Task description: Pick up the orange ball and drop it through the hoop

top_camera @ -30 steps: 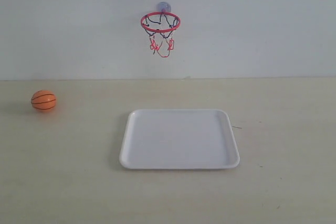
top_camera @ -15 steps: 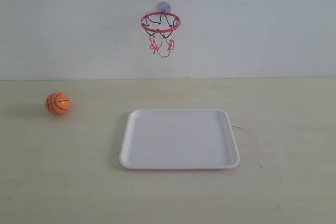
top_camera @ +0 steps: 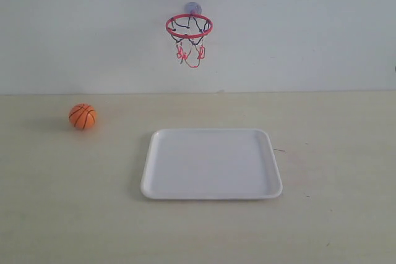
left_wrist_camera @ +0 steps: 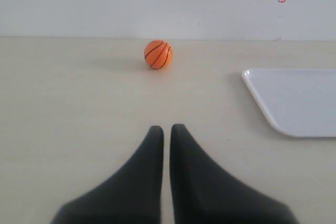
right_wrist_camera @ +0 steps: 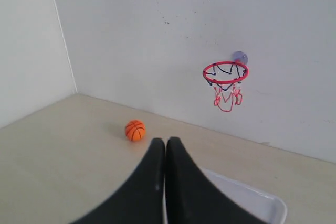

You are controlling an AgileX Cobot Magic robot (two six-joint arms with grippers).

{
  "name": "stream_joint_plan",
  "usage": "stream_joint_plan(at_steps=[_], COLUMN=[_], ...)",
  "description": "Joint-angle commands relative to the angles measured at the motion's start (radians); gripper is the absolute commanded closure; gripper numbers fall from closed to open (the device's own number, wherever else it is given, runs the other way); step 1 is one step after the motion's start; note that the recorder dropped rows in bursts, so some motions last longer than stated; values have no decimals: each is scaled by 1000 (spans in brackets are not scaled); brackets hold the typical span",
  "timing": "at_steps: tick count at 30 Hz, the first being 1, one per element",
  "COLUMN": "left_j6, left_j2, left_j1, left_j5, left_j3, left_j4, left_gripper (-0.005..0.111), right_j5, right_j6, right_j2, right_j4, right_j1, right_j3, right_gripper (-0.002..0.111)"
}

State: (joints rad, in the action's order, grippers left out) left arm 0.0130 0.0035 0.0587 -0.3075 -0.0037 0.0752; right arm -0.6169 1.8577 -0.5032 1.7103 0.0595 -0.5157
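Observation:
The orange ball (top_camera: 82, 116) lies on the table at the left, well apart from the white tray. It also shows in the left wrist view as the orange ball (left_wrist_camera: 158, 54) and in the right wrist view as the orange ball (right_wrist_camera: 135, 130). The hoop (top_camera: 189, 26), with its red ring and dangling net, hangs on the back wall above the tray; the right wrist view shows the hoop (right_wrist_camera: 225, 72) too. My left gripper (left_wrist_camera: 166, 128) is shut and empty, some way short of the ball. My right gripper (right_wrist_camera: 166, 141) is shut and empty. Neither gripper appears in the exterior view.
A white tray (top_camera: 211, 194) sits in the middle of the beige table, below the hoop. Its edge shows as the white tray (left_wrist_camera: 265, 111) and the white tray (right_wrist_camera: 273, 201) in the wrist views. A white wall stands behind, with a side wall at the left.
The orange ball has rolled to the right across the table, toward the tray. The tray and the hoop have not moved.

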Motion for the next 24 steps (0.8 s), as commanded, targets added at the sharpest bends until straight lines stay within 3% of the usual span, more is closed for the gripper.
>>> stream_joint_plan(at_steps=[1, 5, 10, 14, 24], left_j6=[3, 3, 3, 3, 3], left_j2=[-3, -3, -3, -3, -3], left_j1=[-2, -2, -2, -2, -2], left_j5=[2, 2, 2, 2, 2], left_j3=[4, 4, 4, 4, 4], left_j4=[11, 11, 11, 11, 11], left_gripper=[103, 103, 103, 103, 103], right_j5=[-9, -79, -232, -275, -141], right_j6=[-30, -240, -641, -925, -1202], right_j2=[13, 62, 125, 169, 173], right_j4=[-179, -405, -740, -873, -1162], right_j1=[-4, -4, -4, -4, -4], right_j3=[37, 156, 338, 419, 446], right_gripper=[109, 109, 109, 109, 109])
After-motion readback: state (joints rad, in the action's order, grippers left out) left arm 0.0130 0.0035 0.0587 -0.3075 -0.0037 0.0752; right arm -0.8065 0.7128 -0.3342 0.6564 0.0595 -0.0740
